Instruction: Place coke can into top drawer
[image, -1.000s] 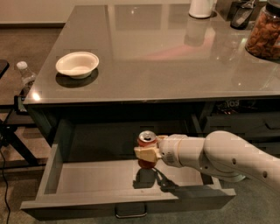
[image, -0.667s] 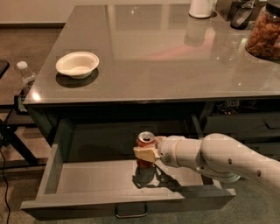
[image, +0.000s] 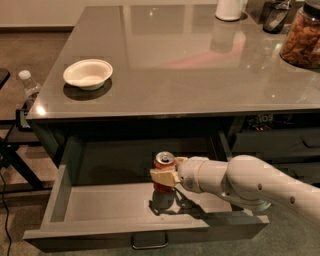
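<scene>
Over the pulled-out top drawer (image: 100, 231) beneath a grey counter (image: 165, 75), the robot's gripper (image: 165, 177) pinches the coke can (image: 164, 160) around its middle, tan fingers (image: 159, 176) pressed against the red wall, the white arm (image: 240, 182) reaching in from the right. The can stands upright, silver top showing, low inside the drawer's pale interior near the middle and towards the back; whether its base touches the floor cannot be told, though a dark reflection lies directly below it. A white bowl (image: 88, 74) sits on the counter well apart, and the drawer's metal bar handle (image: 149, 243) shows at the bottom edge.

The placement looks nearly complete, with release judged to be the step in hand. The chief risk is a drop: if the base is above the floor when the fingers part, the can could land off balance, topple and roll across the smooth bottom. A finger dragging the can's side on the way out could tip it too, and a careless withdrawal might catch the arm on the drawer's right wall or front rim, jolting the drawer and upsetting the can
</scene>
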